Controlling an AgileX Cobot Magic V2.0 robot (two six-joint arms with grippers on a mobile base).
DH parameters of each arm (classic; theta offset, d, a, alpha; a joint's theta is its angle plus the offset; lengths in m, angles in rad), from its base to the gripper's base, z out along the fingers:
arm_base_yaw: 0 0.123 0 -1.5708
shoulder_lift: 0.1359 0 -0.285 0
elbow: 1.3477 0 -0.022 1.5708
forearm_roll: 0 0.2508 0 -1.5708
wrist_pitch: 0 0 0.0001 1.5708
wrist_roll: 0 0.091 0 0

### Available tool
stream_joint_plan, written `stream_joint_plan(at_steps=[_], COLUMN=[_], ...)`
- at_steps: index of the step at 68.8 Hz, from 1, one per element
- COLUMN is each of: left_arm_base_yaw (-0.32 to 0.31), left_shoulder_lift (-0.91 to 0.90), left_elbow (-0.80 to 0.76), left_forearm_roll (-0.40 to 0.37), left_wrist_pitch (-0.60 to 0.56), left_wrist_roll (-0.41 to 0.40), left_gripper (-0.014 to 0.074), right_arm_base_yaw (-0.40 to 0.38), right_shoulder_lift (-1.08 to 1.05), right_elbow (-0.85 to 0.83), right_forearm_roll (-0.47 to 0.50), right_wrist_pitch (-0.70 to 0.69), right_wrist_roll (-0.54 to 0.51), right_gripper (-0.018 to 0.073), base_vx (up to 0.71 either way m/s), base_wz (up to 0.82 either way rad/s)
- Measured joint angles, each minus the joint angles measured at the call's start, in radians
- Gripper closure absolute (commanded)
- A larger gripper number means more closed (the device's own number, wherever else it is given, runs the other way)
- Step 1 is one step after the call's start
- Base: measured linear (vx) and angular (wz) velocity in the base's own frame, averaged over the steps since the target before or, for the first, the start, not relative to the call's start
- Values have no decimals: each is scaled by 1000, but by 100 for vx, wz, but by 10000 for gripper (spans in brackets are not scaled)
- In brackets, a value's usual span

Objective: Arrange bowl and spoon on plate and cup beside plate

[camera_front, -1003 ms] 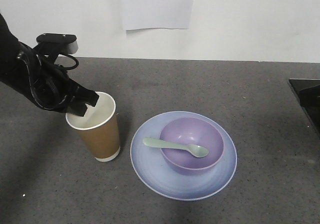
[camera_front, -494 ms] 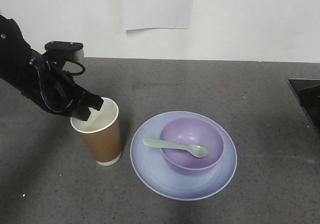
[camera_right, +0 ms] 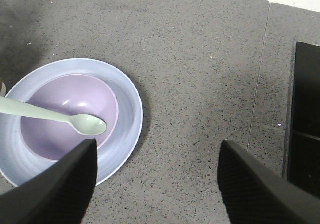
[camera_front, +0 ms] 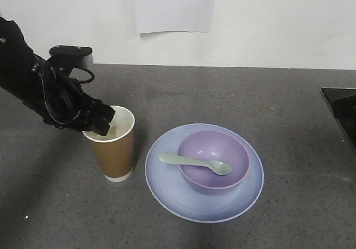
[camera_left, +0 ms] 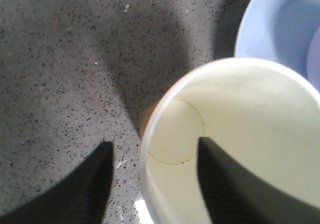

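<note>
The plate (camera_front: 167, 190) carries the bowl (camera_front: 213, 159), with the spoon (camera_front: 194, 163) resting across it. Just beside it stands the cup (camera_front: 114, 149), empty, its rim straddled by the left gripper (camera_left: 152, 184), fingers apart. The right gripper (camera_right: 155, 184) hangs parted over bare table (camera_front: 278, 104).

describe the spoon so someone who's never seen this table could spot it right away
On the grey table, find the pale blue plate with the purple bowl on it. The spoon lies across the bowl, scoop inside and handle over the rim toward the cup. It is the only slim, mint-green thing there.
</note>
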Motion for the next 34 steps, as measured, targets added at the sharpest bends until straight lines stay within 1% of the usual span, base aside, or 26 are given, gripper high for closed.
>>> stream_joint_plan(at_steps=[6,12,19,25,34], left_arm_base_yaw=[0,0,0,0,0], left_shoulder_lift=[-10,-36,-75,-116,-196], left_elbow=[0,0,0,0,0], left_forearm_roll=[0,1,3,25,108], left_wrist_pitch=[-11,-24,-30,-36,-53], left_wrist_roll=[0,0,-3,-23,-107], left_gripper=[-15,-52,-55,-49,-41], right_arm_base_yaw=[0,0,0,0,0], right_shoulder_lift=[0,0,0,0,0], right_elbow=[0,0,0,0,0], right_forearm_roll=[0,0,0,0,-2], right_wrist_pitch=[0,0,0,0,0], right_wrist_roll=[0,0,0,0,0], right_gripper=[58,58,58,58,58], base_vx=[0,0,0,0,0], base_wz=[0,0,0,0,0])
